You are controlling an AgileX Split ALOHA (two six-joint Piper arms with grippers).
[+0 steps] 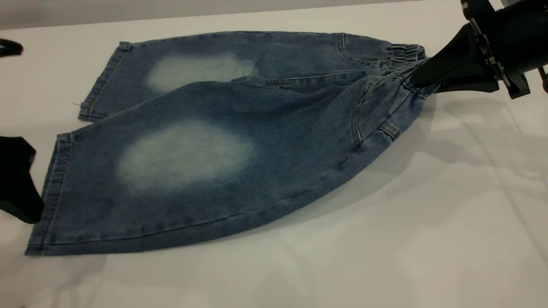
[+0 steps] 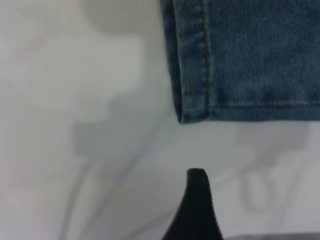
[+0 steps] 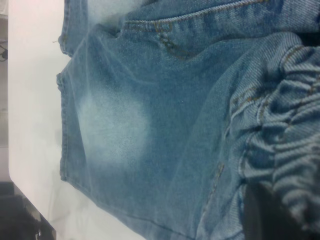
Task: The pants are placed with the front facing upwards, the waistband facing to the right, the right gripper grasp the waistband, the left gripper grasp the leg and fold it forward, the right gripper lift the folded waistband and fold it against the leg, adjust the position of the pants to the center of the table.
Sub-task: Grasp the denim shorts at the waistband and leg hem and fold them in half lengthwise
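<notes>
Two grippers, one garment, one table — entry as follows

Item: the pants (image 1: 205, 141), blue denim, lying front up across the table (image 1: 428, 239), legs toward the left arm, waist toward the right arm; near leg overlaps the far leg at the crotch.

Right gripper (image 1: 421, 76): jaws pinched shut on the waistband (image 1: 404, 53), which is gathered and lifted a little off the surface, cloth fanning out from the pinch in tight folds. Right wrist view confirms bunched elastic at the jaw.

Left gripper (image 1: 19, 188): beside the near leg's hem, clear of the cloth, holding nothing; the left wrist view shows one fingertip (image 2: 197, 200) short of the hem corner (image 2: 192, 112). Whether its jaws stand apart or together — cannot tell.

Risks, as judged:
- right-hand grip looks narrow; a pull could slip the elastic free or drag the whole garment sideways
- left jaws may catch only the top layer of the hem, or miss the edge, giving a crooked fold
- uneven lift between arms could twist the legs
</notes>
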